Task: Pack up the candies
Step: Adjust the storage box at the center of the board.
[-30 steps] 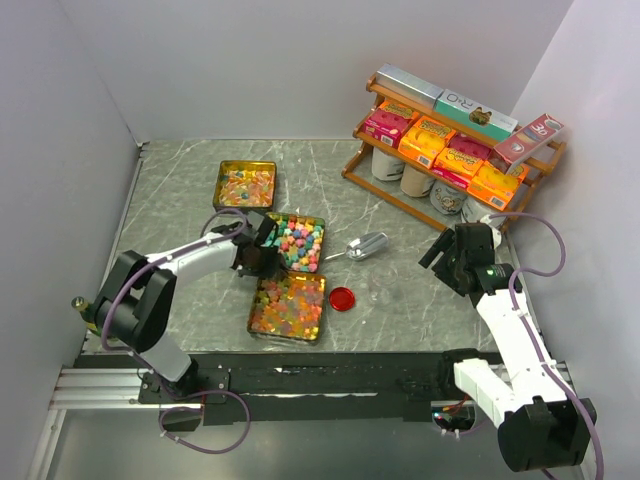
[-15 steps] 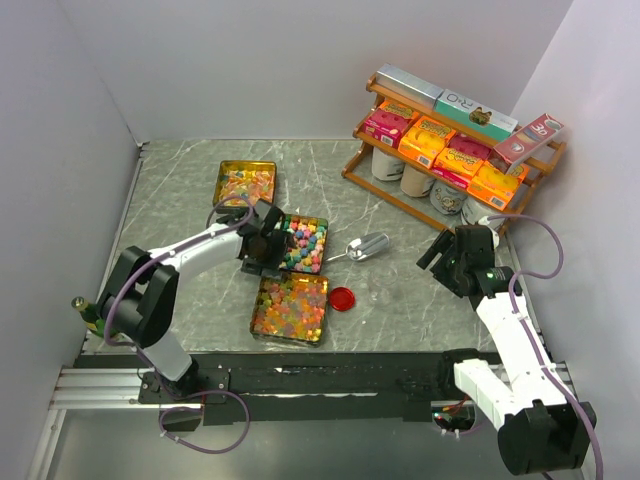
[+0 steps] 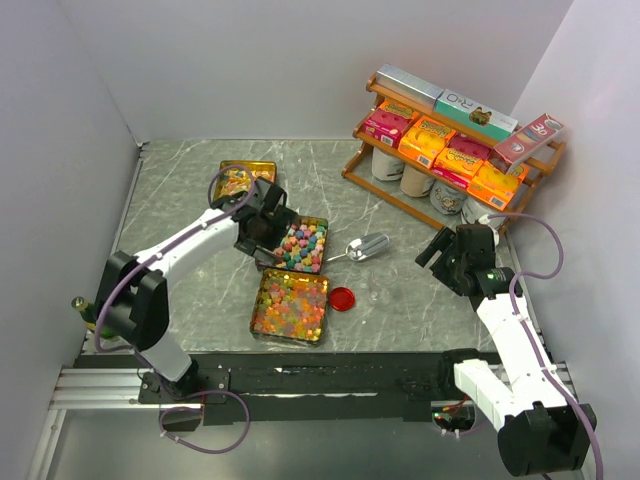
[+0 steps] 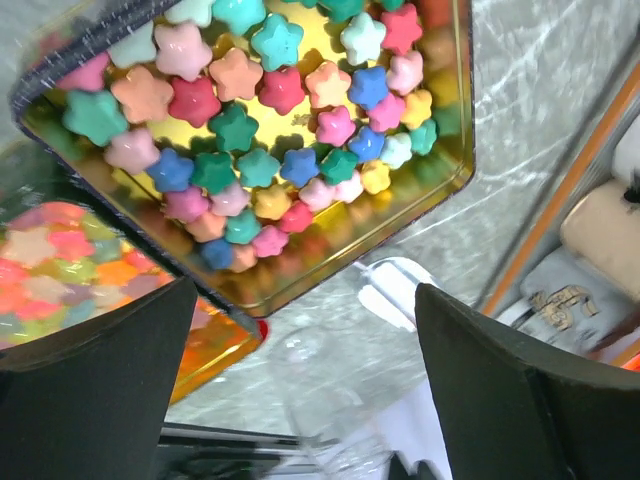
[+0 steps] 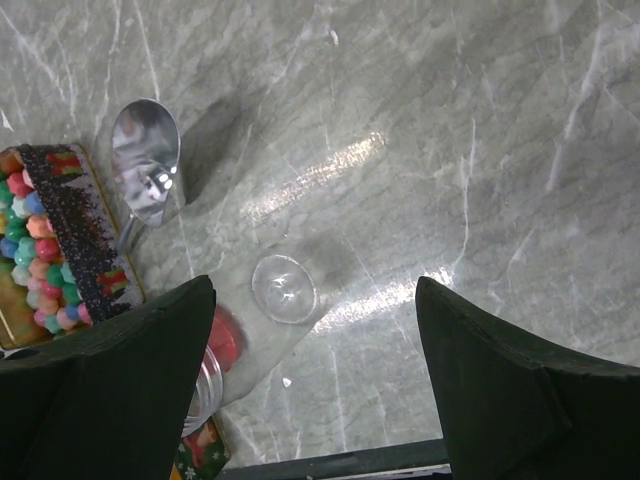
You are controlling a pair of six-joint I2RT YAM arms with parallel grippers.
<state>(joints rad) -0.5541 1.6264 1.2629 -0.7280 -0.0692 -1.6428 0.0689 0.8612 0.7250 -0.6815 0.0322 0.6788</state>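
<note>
Pastel sugar stars, the candies (image 4: 233,128), are lying loose in a golden tin (image 4: 452,120) in the middle of the table (image 3: 180,200). Glossy gummies (image 3: 289,303) are filling the near tin (image 3: 254,322), and more sweets are sitting in the far tin (image 3: 222,172).

I am judging them as very light, small and quick to roll, and the gummies as soft and perhaps sticky. Pinching them one by one is therefore looking like a poor way. Lifting them with the metal scoop (image 5: 145,160), taken by its thin handle, is seeming better to me.

The left arm is reaching forward over the middle tin, with its wrist looking down into the stars. The left gripper (image 4: 305,290) is standing wide apart and is carrying nothing.

The right arm is bending near the rack side. The right gripper (image 5: 315,283) is hanging over the bare stone, also fully spread and with nothing between its fingers. A small clear cup (image 5: 284,290) is lying below it, and the scoop is just beside that.
</note>
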